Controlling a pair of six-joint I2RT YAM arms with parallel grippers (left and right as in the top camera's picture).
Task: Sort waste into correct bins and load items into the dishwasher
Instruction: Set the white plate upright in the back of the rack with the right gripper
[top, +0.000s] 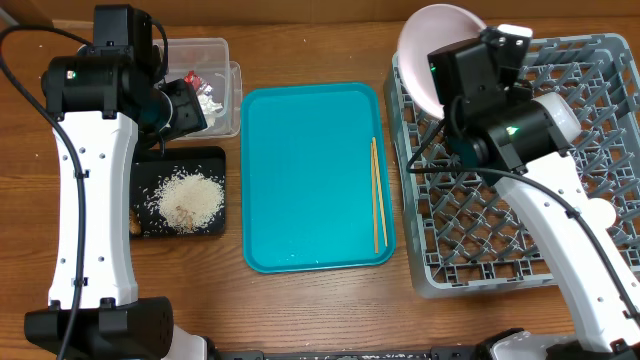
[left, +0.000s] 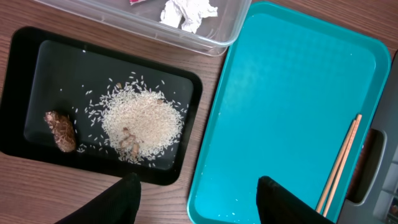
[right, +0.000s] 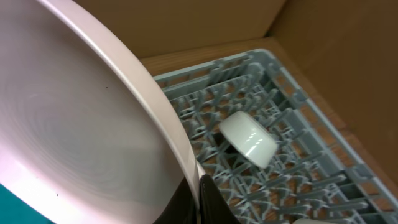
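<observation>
My right gripper (right: 198, 193) is shut on the rim of the white plate (top: 430, 50), holding it tilted on edge above the far left corner of the grey dish rack (top: 500, 220). A small white bowl (right: 249, 140) lies upside down in the rack. My left gripper (left: 199, 193) is open and empty, hovering between the black tray (left: 25, 74) and the teal tray. The black tray holds a pile of rice (left: 143, 121) and a brown lump (left: 60, 130). The clear tub (top: 225, 50) holds the red wrapper (top: 190, 78) and the white napkin (left: 186, 12). Two chopsticks (top: 377, 195) lie on the teal tray's right side.
The teal serving tray (top: 300, 180) sits mid-table between the bins and the rack, with a few rice grains near its front edge. Cardboard walls stand behind and to the right of the rack. The left arm's body hangs over the tub and the black tray.
</observation>
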